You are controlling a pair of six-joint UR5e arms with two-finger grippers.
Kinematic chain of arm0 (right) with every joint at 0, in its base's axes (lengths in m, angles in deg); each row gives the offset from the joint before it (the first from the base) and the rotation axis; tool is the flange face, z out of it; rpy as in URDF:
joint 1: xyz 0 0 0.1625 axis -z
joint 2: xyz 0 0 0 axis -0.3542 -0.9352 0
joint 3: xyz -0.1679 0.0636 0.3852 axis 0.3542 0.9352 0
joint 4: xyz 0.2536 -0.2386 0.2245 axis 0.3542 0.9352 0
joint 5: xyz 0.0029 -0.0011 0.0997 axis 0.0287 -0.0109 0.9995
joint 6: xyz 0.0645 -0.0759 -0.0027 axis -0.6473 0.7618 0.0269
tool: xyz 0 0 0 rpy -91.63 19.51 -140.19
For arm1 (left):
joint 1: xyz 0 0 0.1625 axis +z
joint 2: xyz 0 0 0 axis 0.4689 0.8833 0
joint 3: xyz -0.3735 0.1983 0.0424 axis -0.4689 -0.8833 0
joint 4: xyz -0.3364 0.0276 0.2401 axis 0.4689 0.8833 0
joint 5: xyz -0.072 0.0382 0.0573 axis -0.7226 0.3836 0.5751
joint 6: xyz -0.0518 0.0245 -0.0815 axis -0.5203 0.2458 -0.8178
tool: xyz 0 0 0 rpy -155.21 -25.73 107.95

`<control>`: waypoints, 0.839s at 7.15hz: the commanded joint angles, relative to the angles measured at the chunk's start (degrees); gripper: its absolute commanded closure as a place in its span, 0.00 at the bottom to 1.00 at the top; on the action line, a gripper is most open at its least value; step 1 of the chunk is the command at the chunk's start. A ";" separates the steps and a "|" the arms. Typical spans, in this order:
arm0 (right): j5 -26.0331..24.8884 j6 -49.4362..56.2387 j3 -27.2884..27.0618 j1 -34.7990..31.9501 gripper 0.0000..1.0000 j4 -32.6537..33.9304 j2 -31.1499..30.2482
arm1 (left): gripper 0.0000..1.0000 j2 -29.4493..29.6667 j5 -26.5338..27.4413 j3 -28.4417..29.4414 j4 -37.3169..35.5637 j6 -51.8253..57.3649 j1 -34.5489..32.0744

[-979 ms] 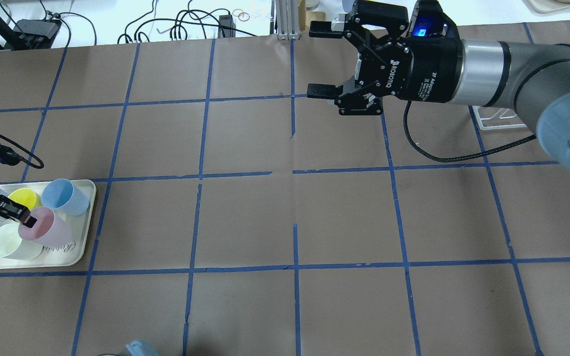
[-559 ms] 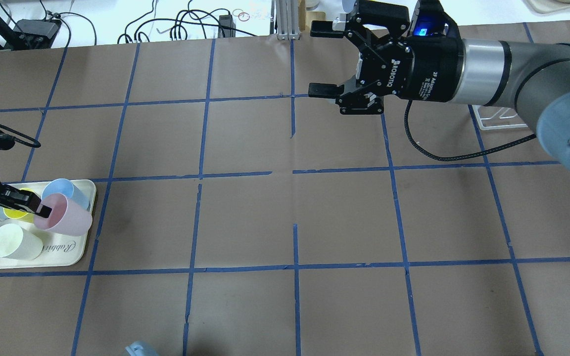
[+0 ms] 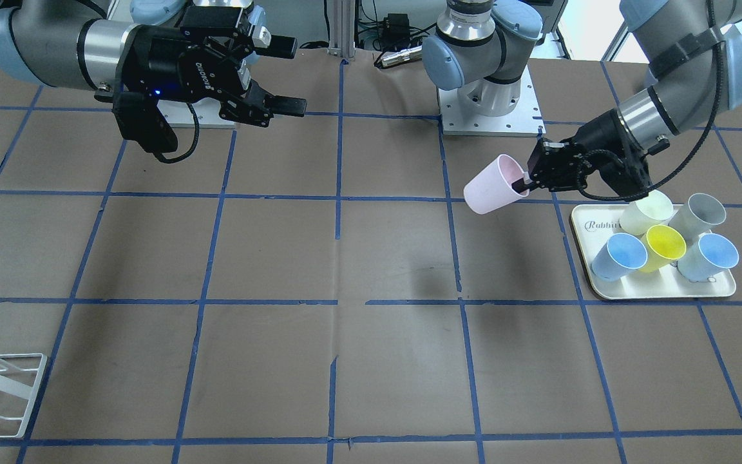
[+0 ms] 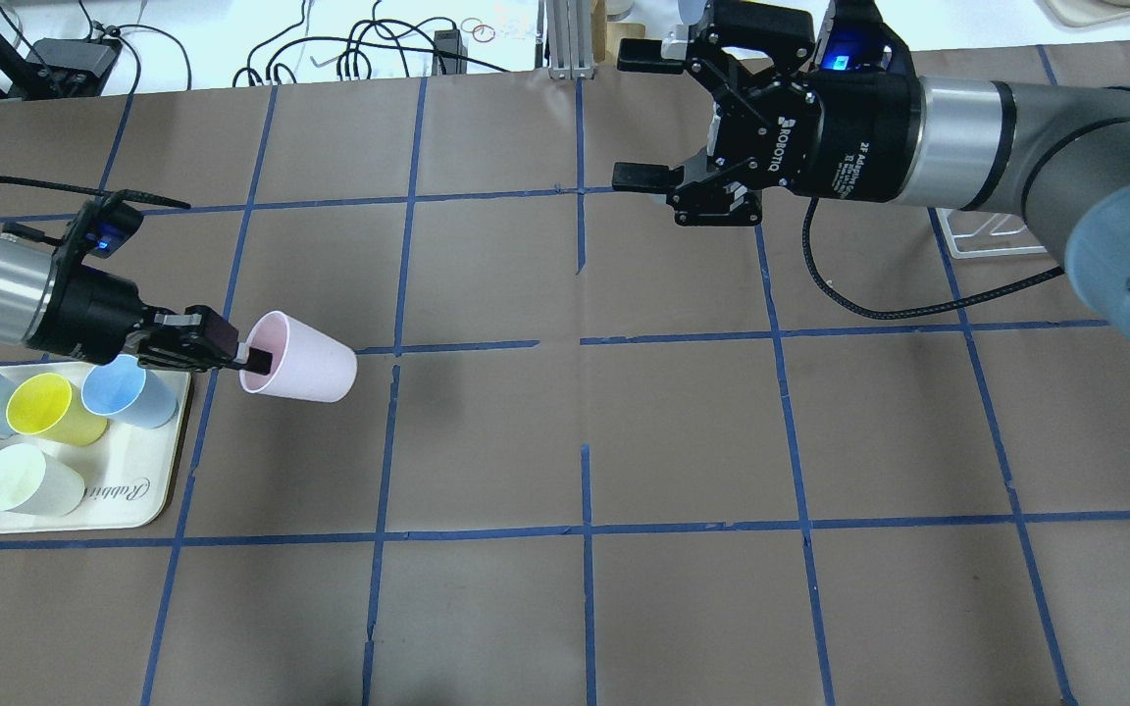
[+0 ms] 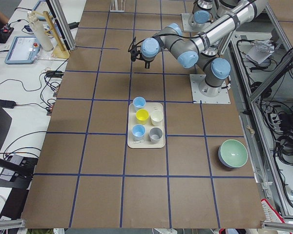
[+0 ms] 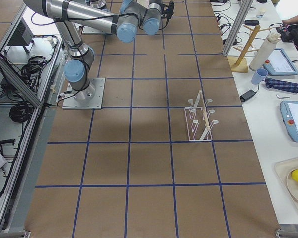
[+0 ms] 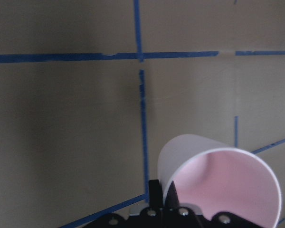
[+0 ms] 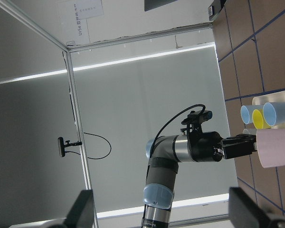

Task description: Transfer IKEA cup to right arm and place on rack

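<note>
Overhead exterior: right gripper [image 4: 636, 118] is hovering wide open, well apart from the left gripper [image 4: 251, 359], which is clamping the cup [image 4: 310, 373] by its rim and holding it sideways in the air just beside the tray [image 4: 161, 461]; I'd be steering its base squarely between those open jaws.

Blue-gridded brown table [image 4: 683, 431] with tray [image 4: 158, 471], rack [image 6: 198, 119], bowl [image 5: 233, 153]

Printed in white on the black body of the right gripper [image 4: 629, 116], upper right of the overhead view: "ROBOTIQ". Beside it on the collar, "2F Adaptive", the rest too small to read. Same "ROBOTIQ" mark upper left in the front-facing view [image 3: 290, 76]. Written in script on the cream tray [image 3: 603, 225] [image 4: 124, 490]: "Rabbit". Posted paper sheet [image 8: 80, 19], top of the right wrist view: unreadable.
</note>
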State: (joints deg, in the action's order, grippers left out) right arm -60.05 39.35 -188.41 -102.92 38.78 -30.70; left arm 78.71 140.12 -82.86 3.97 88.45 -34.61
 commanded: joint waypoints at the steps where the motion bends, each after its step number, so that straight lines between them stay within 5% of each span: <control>1: 0.17 0.00 -0.03 0.35 0.00 0.13 0.09 | 1.00 -0.58 -19.21 0.11 3.76 -3.77 -5.78; 6: -0.36 3.86 -0.20 2.11 0.00 -0.22 2.10 | 1.00 -2.25 -52.13 0.29 2.82 -17.40 -17.84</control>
State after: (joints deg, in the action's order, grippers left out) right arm -60.31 41.47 -188.69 -100.88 38.85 -29.60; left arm 76.89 94.69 -82.61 7.24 72.92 -50.23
